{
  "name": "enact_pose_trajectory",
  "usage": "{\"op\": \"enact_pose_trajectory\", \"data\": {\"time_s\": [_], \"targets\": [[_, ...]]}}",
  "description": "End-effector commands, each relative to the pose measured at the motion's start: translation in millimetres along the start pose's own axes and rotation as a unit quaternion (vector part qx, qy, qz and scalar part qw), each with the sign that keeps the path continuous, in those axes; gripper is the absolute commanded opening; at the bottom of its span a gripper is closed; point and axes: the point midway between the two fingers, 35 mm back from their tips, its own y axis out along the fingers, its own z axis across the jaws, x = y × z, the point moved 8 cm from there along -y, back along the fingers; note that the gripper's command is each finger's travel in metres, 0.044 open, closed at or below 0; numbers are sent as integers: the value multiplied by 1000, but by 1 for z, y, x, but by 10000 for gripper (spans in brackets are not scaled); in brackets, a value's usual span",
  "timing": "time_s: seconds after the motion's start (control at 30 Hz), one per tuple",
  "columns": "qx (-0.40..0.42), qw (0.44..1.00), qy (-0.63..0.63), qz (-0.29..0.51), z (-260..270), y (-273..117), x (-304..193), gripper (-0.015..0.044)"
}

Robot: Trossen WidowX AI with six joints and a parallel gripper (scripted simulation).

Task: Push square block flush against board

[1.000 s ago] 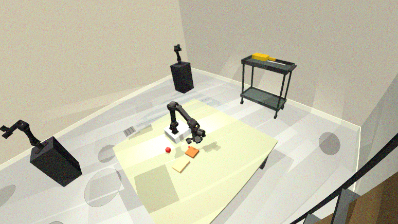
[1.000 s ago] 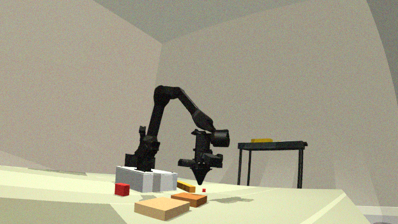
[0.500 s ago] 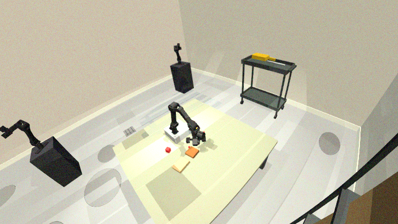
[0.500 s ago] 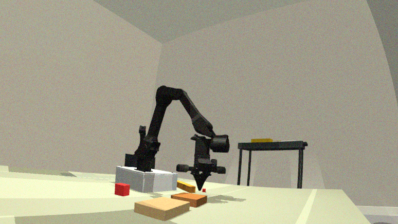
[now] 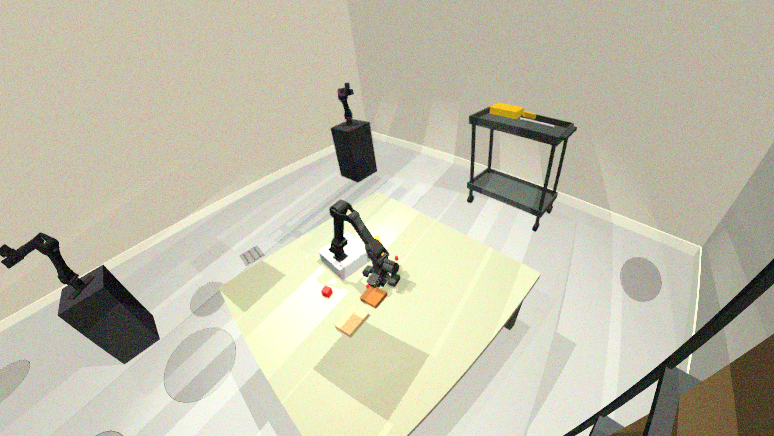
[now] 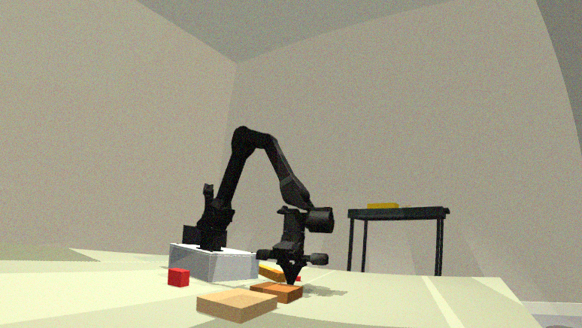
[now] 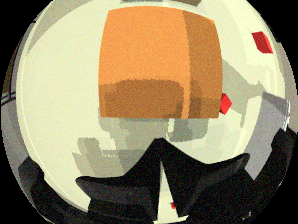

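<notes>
The orange square block (image 5: 373,296) (image 6: 273,287) (image 7: 145,50) lies flat on the table. The longer tan board (image 5: 350,323) (image 6: 236,299) lies flat beyond it, seen from the arm's base; a gap shows between them in the top view. In the wrist view only a sliver at the top edge may be the board. My gripper (image 5: 374,283) (image 6: 291,283) (image 7: 158,141) is shut and empty, pointing down behind the block on its base side. In the wrist view a strip of table shows between the fingertips and the block's near side. Whether the tips touch the table is unclear.
A small red piece (image 5: 368,285) (image 7: 225,104) lies at the block's near corner. A larger red cube (image 5: 326,291) (image 6: 178,277) (image 7: 262,42) lies to the side. Another small red piece (image 5: 396,257) (image 6: 298,278) and a yellow-orange piece (image 5: 376,238) (image 6: 271,272) lie nearer the white base (image 5: 342,266) (image 6: 234,266).
</notes>
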Motion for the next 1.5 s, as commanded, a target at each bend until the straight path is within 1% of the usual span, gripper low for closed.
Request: {"op": "enact_pose_trajectory", "data": {"time_s": [0.0, 0.37, 1.47], "targets": [[-3, 998, 60, -2, -2, 7, 1, 0], [-3, 998, 60, -2, -1, 7, 5, 0], [-3, 998, 60, -4, -2, 7, 57, 0]]}}
